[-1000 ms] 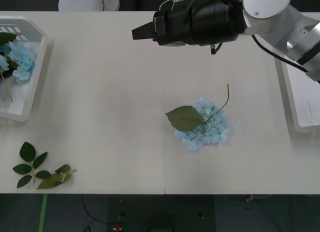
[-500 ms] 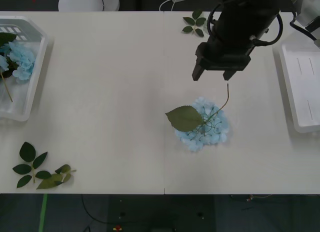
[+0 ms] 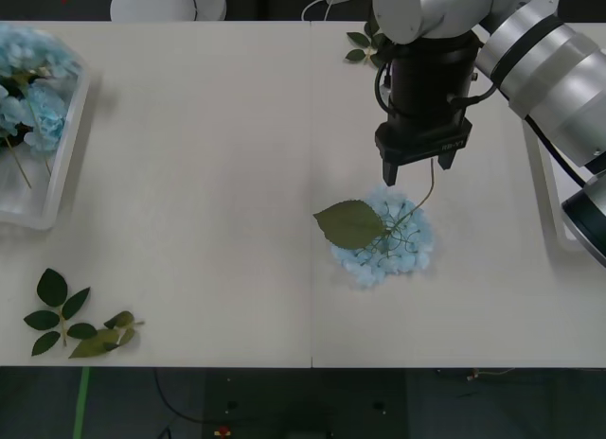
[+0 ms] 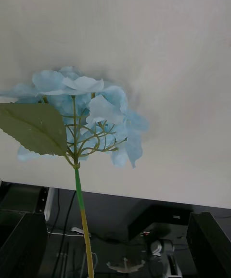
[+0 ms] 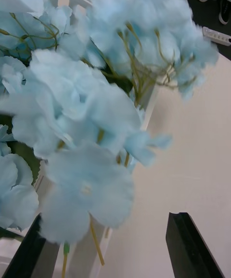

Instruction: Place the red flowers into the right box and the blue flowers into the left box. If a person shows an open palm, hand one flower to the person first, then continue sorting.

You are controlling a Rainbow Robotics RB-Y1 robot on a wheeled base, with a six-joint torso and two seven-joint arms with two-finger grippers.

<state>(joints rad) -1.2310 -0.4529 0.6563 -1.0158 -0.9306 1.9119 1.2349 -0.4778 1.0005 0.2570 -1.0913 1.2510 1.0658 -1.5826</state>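
One of the blue flowers (image 3: 383, 238) lies bloom-down at mid-table, its stalk (image 3: 428, 184) pointing to the far side. My right gripper (image 3: 417, 172) hangs open just above that stalk. In the right wrist view the bloom (image 4: 84, 112) fills the middle and the stalk (image 4: 83, 220) runs back between the black fingers (image 4: 21, 242). More blue flowers (image 3: 33, 89) lie in the left box (image 3: 33, 210). My left gripper (image 5: 106, 218) is open close over these blooms (image 5: 86, 128). The right box (image 3: 552, 226) is mostly hidden by my right arm. The red flowers are out of view.
A loose green leaf sprig (image 3: 76, 321) lies near the table's front left corner, and another sprig (image 3: 365, 43) sits at the far edge behind my right arm. Bare tabletop stretches between the left box and the flower.
My right arm swung in from the far side and came down over the flower's stalk. A further blue bloom has appeared over the far end of the left box.
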